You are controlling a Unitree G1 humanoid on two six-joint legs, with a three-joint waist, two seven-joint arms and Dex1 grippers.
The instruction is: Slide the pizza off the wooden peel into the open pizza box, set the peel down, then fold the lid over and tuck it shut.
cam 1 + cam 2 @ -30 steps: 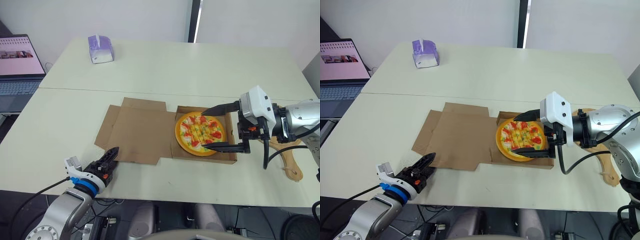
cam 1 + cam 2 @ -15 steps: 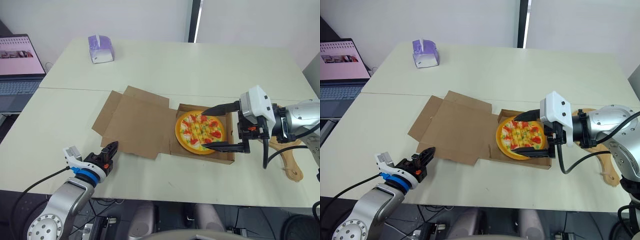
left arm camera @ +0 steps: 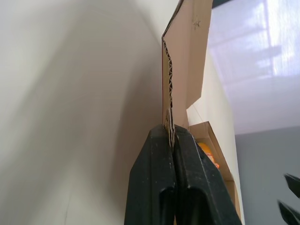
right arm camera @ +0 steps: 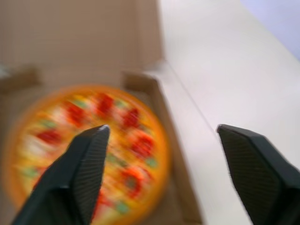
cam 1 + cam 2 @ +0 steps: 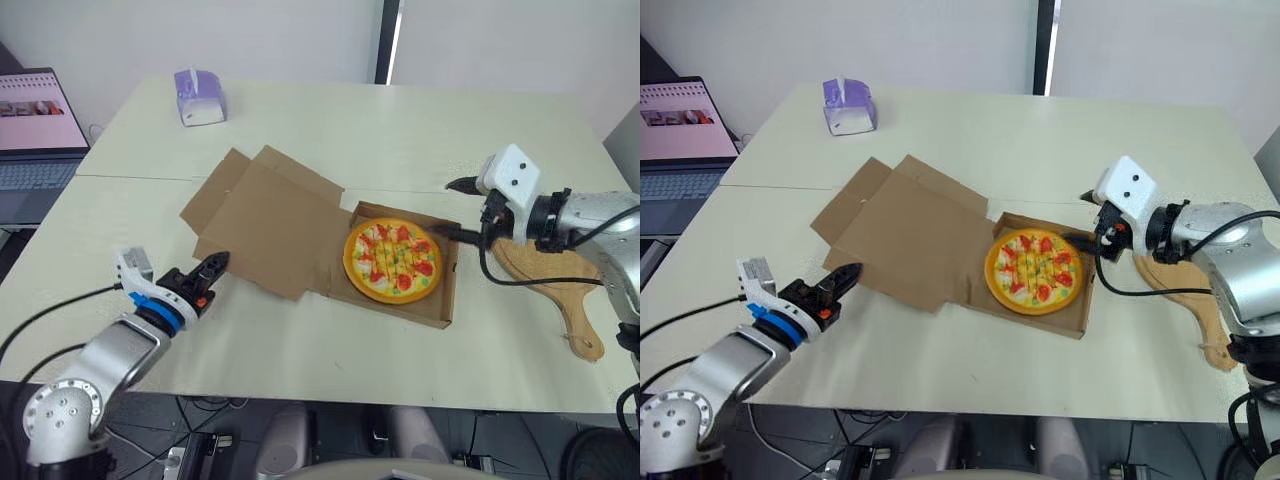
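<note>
The pizza (image 5: pixel 392 260) lies flat inside the base of the open pizza box (image 5: pixel 447 292), a little right of the middle of the frame, its orange rim close to the cardboard walls on all sides. The lid (image 5: pixel 270 215) spreads from the base toward the upper left, unfolded, with its side flaps showing along the far edge; its near left corner is raised off the bench (image 5: pixel 320 130). The left fingers (image 5: pixel 215 266) are at that corner in the lower left of the frame, and the left wrist view shows them (image 3: pixel 157 183) clenched together on the corrugated edge of the lid (image 3: pixel 180 70), which rises straight up between them. The right fingers (image 5: pixel 462 184) are spread wide and hold nothing; they hover at the right wall of the box, near its far corner, one tip above the bench beyond the box and the other by the wall. In the right wrist view the pizza (image 4: pixel 126 140) sits below one finger (image 4: pixel 79 168). The wooden peel (image 5: pixel 560 290) lies flat on the bench at the right of the frame, apart from the box, with the right arm crossing over its blade. A purple tissue box (image 5: pixel 199 97) stands at the upper left, and an open laptop (image 5: pixel 35 130) is at the left edge
</note>
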